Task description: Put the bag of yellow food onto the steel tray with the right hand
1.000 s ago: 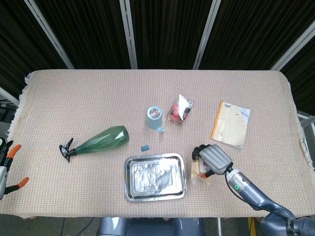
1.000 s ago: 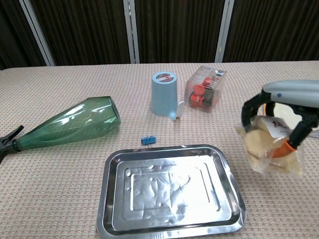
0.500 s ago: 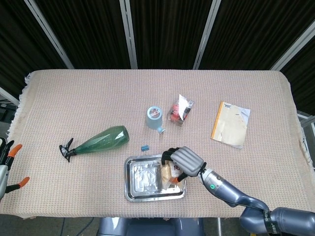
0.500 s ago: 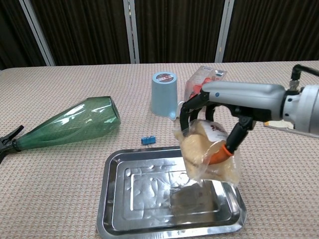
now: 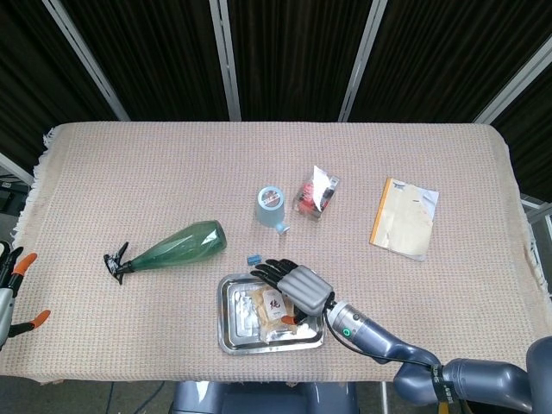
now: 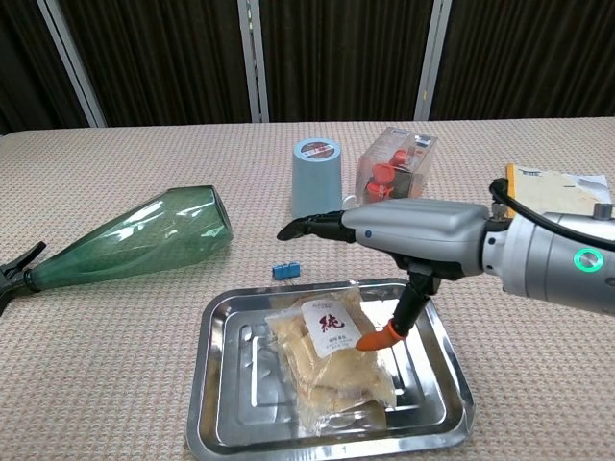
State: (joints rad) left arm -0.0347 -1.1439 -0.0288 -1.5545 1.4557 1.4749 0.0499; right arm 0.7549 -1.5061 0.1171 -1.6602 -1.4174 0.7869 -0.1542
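Observation:
The bag of yellow food (image 6: 332, 355) lies flat inside the steel tray (image 6: 216, 384), its white label facing up. My right hand (image 6: 413, 235) hovers just above it with the fingers stretched out to the left and nothing in its grasp. Its orange thumb tip (image 6: 373, 339) reaches down to the bag's right edge. From the head view, the bag (image 5: 269, 306) fills the tray's (image 5: 233, 332) middle and the right hand (image 5: 297, 285) covers the tray's upper right part. My left hand (image 5: 15, 289) shows at the far left edge, fingers apart, holding nothing.
A green bottle (image 6: 135, 235) lies on its side left of the tray. Behind the tray are a small blue clip (image 6: 282, 271), a light blue cup (image 6: 316, 180) and a clear box of red items (image 6: 394, 173). A booklet (image 6: 557, 182) lies at the right.
My right hand carried the bag from the cloth right of the tray to over it, then let go. The bag now lies in the tray and the fingers have spread.

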